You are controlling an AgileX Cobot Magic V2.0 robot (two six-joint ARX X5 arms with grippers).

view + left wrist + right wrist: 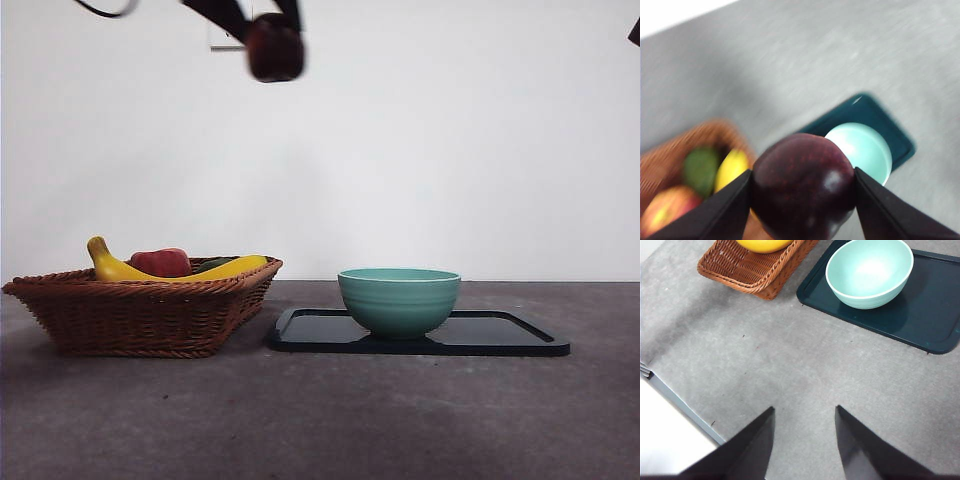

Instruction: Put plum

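The plum (275, 47) hangs high before a white wall, clamped in the left tool (804, 187), at about eleven o'clock above the teal bowl (399, 299) on its dark tray (500, 335), over the grey table (320, 420); the right tool (804, 440) gapes, holding nothing.

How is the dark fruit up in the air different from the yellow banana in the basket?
The plum is round and dark maroon; the banana is long, curved and yellow. The plum is clamped high above the table in the left gripper; the banana lies in the wicker basket beside other fruit. Both look smooth-skinned.
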